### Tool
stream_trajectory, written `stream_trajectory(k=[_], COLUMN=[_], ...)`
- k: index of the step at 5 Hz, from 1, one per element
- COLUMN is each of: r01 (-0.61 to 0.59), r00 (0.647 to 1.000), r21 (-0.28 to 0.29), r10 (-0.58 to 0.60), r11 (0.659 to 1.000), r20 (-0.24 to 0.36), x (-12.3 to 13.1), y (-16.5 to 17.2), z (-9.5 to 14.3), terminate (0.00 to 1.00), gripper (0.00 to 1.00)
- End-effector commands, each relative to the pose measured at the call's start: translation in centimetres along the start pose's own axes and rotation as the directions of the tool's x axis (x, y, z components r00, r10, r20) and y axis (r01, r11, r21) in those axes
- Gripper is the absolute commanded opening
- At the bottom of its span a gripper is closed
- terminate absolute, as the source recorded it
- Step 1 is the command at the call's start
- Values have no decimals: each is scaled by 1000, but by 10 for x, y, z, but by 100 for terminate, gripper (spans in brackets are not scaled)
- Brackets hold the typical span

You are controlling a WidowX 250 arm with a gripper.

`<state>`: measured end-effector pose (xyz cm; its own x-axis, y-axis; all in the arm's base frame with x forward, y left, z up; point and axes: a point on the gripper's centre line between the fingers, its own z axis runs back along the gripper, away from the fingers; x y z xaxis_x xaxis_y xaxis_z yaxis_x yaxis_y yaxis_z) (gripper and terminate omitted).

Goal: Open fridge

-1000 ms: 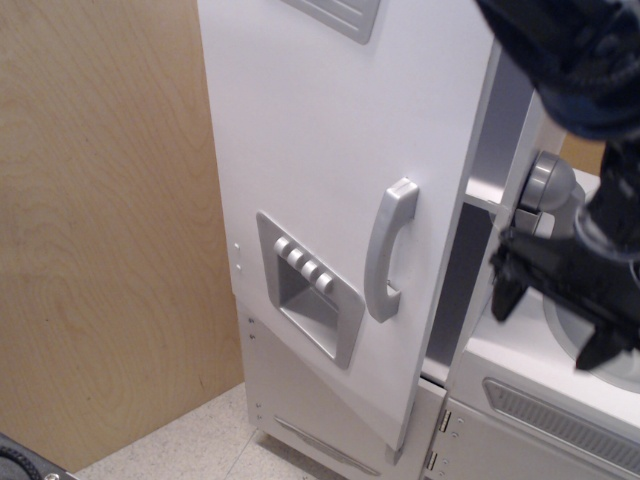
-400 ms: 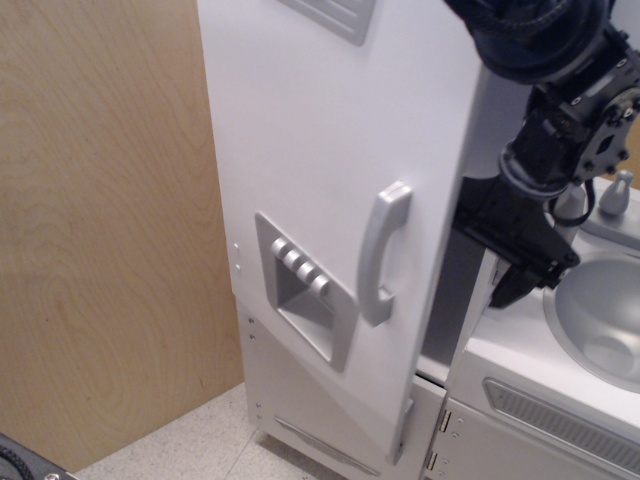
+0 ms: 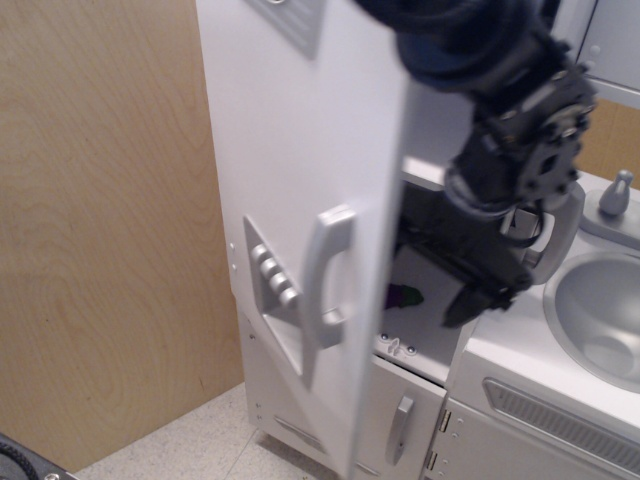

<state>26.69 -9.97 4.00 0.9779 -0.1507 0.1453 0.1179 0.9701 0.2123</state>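
Note:
The fridge [image 3: 290, 130] is a tall silver-white cabinet. Its large door stands swung well open toward the left, at an angle to me. The vertical grey bar handle [image 3: 328, 275] and the recessed grey dispenser panel with knobs [image 3: 272, 285] face left. My black gripper [image 3: 445, 275] reaches into the opening behind the door's free edge, close against its inner side. Its fingers [image 3: 468, 300] look spread and hold nothing; one is partly hidden by the door. A white shelf [image 3: 425, 300] with a small purple and green item [image 3: 405, 296] shows inside.
A small lower door with a short handle [image 3: 399, 428] sits under the opening. A grey sink [image 3: 600, 315] with a faucet [image 3: 618, 193] and a vent grille [image 3: 560, 420] stands to the right. A wooden panel [image 3: 100, 220] is on the left, speckled floor [image 3: 190, 450] below.
The large door has swung further open to the left, showing the inside shelf. My gripper has moved left from over the sink unit into the fridge opening behind the door.

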Motion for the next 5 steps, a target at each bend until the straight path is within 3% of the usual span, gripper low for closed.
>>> stream_trajectory(k=[1,3,5], r01=[-15,-120,-228], r00=[999,993,973], r21=[-47,-97,-98], r10=[17,118,225], r11=[999,988,969], r20=[43,-27,-44], x=[-40,-77,-72], y=[31,69,109], z=[25,7,-11], terminate=[0,0,0], gripper=[100,100,100])
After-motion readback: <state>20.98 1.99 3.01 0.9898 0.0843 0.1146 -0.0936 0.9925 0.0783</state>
